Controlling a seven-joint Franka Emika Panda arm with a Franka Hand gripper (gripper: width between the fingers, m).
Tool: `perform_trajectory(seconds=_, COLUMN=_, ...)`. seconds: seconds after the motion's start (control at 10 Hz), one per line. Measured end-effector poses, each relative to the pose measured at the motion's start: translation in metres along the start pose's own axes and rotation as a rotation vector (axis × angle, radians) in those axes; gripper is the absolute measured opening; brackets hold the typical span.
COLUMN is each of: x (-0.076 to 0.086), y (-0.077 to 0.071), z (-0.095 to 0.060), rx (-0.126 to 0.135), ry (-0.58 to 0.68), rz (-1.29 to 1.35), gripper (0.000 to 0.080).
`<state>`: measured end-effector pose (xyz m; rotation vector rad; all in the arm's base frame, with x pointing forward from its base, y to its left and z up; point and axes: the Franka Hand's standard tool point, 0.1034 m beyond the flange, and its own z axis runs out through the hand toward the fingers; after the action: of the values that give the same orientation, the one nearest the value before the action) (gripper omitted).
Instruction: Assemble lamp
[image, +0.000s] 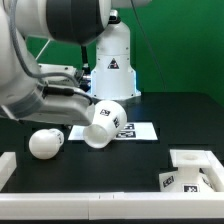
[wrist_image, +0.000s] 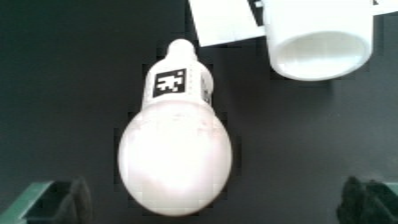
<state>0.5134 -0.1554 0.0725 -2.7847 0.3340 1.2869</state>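
The white bulb (image: 44, 143) is laid on its side on the dark surface (image: 150, 160), its tagged neck (wrist_image: 173, 80) turned roughly toward the shade (image: 106, 122). The shade is tipped over just beside it, open mouth exposed. The square base (image: 192, 172) is set well apart, at the exterior view's right.

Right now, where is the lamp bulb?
The bulb lies on its side on the black table at the exterior view's left. It is close beside the tipped-over shade but not touching it.
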Motion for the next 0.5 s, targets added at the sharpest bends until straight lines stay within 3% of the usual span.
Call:
perform_trajectory(seconds=0.1, x=0.005, y=0.007, z=0.004, rx=-0.003, ry=0.001, rz=0.005, gripper=0.0698)
perform_trajectory(seconds=0.4, x=0.005, y=0.005, z=0.005, rx=-0.005, ry=-0.003, rz=0.004, gripper=0.0698)
perform_trajectory(seconds=0.5, x=0.0, y=0.01, z=0.017, rx=0.024, ry=-0.071, rz=0.023, gripper=0.0698)
